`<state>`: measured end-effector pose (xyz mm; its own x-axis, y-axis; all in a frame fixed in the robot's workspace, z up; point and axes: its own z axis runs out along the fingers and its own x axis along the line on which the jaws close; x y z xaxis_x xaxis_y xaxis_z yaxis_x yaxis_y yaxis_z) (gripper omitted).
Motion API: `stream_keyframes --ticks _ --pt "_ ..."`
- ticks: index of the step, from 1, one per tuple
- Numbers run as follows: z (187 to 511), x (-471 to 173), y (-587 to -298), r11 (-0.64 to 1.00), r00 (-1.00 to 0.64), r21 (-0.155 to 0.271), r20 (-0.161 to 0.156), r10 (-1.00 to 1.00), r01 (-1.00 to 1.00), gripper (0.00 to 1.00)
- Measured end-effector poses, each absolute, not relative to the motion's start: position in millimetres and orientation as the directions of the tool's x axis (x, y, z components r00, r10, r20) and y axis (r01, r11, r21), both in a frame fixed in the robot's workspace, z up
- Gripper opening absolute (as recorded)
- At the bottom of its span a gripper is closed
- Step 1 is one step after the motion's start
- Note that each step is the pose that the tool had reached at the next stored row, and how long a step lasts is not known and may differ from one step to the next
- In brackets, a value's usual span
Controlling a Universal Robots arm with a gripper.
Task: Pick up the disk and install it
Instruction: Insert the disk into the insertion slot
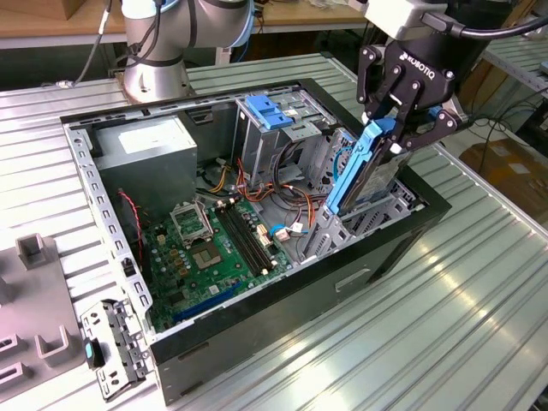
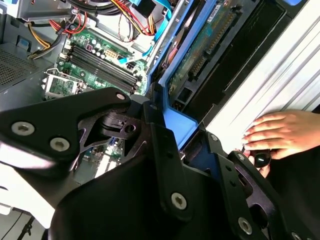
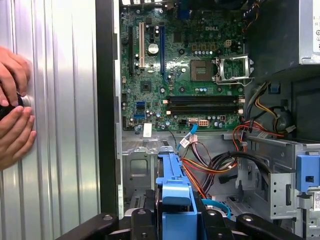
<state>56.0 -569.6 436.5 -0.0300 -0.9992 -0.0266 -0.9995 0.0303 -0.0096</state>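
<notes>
We see the disk (image 1: 355, 180), clamped in the gripper (image 1: 401, 130), tilted into a narrow bay (image 1: 394, 205) hemmed by the case wall (image 1: 428, 218), loose cables (image 1: 287, 184) and the metal cage (image 1: 257, 145). Above the motherboard (image 1: 201, 248) we find open room; a hand (image 3: 12, 125) rests outside that wall.

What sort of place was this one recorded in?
Likely a robotics lab or workshop: a ribbed metal table, an open computer case with its motherboard bare, and the gripper holding the disk at the case.

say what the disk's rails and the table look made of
The rails on the disk look like plastic: matte light blue with moulded, rounded edges. The table looks like bare metal, perhaps aluminium: silver, ribbed and catching glare.
</notes>
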Motion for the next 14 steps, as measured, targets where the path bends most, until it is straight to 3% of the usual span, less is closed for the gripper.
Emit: stream_keyframes --ticks 4,7,10,13,14 --pt "436.5 56.0 -569.5 0.030 -0.030 -0.010 -0.027 -0.999 -0.999 0.37" --pt "433.3 56.0 -569.6 0.030 -0.030 -0.010 -0.029 -0.999 -0.999 0.51" --pt "427.0 56.0 -569.6 0.030 -0.030 -0.010 -0.030 -0.999 -0.999 0.51" --pt "421.7 56.0 -569.7 0.030 -0.030 -0.009 -0.030 -0.999 -0.999 0.43" --pt "418.9 56.0 -569.7 0.030 -0.030 -0.009 -0.030 -0.999 -0.999 0.36"
